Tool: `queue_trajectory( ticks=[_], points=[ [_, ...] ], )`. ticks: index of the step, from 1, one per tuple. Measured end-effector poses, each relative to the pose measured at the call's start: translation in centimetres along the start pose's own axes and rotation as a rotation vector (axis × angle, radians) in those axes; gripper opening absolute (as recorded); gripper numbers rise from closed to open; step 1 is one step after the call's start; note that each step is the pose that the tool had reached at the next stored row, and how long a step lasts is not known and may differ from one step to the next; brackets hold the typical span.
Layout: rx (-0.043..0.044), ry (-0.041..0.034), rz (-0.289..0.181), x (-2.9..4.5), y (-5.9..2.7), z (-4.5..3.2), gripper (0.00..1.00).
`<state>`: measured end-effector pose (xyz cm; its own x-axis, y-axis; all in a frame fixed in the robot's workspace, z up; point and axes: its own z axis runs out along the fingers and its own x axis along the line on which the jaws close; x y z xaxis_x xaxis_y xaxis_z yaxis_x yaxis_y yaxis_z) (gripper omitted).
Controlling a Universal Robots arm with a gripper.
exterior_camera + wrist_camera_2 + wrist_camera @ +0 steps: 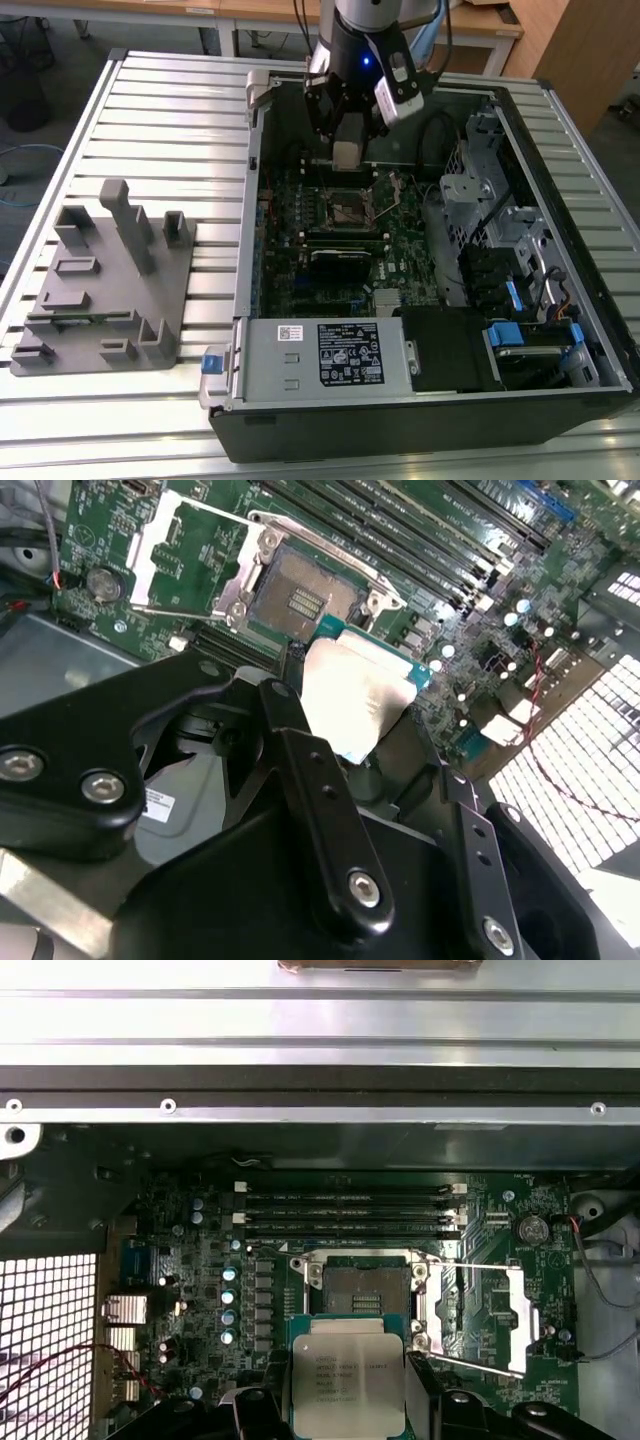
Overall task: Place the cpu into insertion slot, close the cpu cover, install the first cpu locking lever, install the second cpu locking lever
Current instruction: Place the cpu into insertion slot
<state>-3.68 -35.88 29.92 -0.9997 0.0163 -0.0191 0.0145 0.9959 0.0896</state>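
The gripper (345,150) grips the cpu (348,1385) by its edges, flat between the fingers (300,770). The arm reaches straight down into the open computer case (300,435), holding the chip above the motherboard (400,240). The chip hangs near the bare insertion slot (360,1285), apart from it, and the cpu cover (516,1310) lies swung open beside that slot.

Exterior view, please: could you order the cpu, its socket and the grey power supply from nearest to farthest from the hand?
1. The cpu, held in the hand.
2. The socket, on the green board close by.
3. The power supply, along the case's near wall.
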Motion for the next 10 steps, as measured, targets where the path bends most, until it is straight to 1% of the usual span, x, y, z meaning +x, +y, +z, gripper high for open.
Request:
queue_trajectory(
  ticks=[4,10],
  points=[
    [0.0000,0.0000,0.000,-0.03,-0.04,0.46,0.54],
    [0.0001,0.0000,0.000,-0.03,-0.05,0.54,0.54]
  ],
)
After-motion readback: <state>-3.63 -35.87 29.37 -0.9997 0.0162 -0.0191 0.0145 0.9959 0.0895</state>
